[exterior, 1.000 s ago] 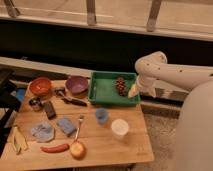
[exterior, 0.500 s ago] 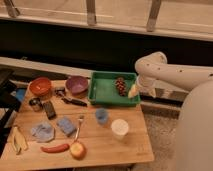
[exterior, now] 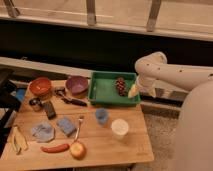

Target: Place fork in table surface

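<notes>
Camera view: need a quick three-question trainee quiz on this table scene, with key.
1. True or false: the fork lies in the green tray.
2. The gripper is: A) above the table's left end; B) at the tray's right edge; C) out of view.
3. What stands between the fork and the white cup?
Key: 1 false, it lies on the table surface. 2 B. 3 the blue cup.

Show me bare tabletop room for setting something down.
Bare: table surface between apple and white cup, out to the front right corner; green tray, left half. Crowded: left side, bowls down to fork. The gripper hangs at tray's right rim.
</notes>
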Controlling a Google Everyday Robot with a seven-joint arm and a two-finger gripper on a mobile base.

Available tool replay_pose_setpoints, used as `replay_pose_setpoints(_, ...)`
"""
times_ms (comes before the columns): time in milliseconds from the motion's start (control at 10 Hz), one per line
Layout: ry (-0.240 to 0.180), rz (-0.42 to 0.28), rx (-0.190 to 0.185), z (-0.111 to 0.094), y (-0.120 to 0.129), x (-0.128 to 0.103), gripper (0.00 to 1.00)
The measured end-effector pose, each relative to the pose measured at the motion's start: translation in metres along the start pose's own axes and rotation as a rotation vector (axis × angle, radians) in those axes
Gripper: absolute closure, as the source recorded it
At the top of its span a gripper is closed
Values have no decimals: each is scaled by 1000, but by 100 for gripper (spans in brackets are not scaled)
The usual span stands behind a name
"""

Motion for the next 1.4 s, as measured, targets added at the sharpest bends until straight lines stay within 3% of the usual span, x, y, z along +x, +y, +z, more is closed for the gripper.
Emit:
replay_pose_setpoints(500, -1, -3, 4, 0, 0, 0, 20)
replay_pose_setpoints(800, 6, -93, 0, 3, 20, -1, 20)
replay_pose_setpoints(1200, -9, -338, -52, -6, 120, 22, 20)
replay_pose_setpoints(1400, -25, -458, -97, -18, 173, 40, 20)
